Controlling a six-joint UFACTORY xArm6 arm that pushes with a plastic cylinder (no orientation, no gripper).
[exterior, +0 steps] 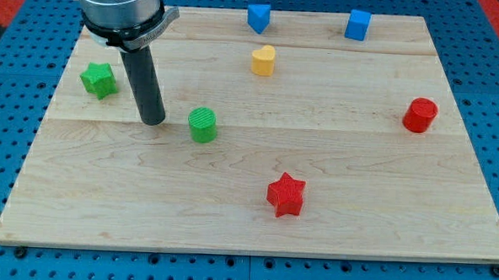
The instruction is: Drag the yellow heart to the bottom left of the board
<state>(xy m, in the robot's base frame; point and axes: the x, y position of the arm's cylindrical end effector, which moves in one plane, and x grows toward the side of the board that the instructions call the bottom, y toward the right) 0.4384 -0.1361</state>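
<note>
The yellow heart [263, 60] sits on the wooden board [355, 237] near the view's top, a little right of the middle. My tip [152, 119] rests on the board at the left of centre, well down and left of the heart. The tip stands between the green star [98, 79] to its left and the green cylinder [203, 124] just to its right, touching neither.
A blue block [258, 17] and a blue cube [357, 25] lie along the board's top edge. A red cylinder [419, 114] is at the right edge. A red star [286, 195] is below centre. Blue pegboard surrounds the board.
</note>
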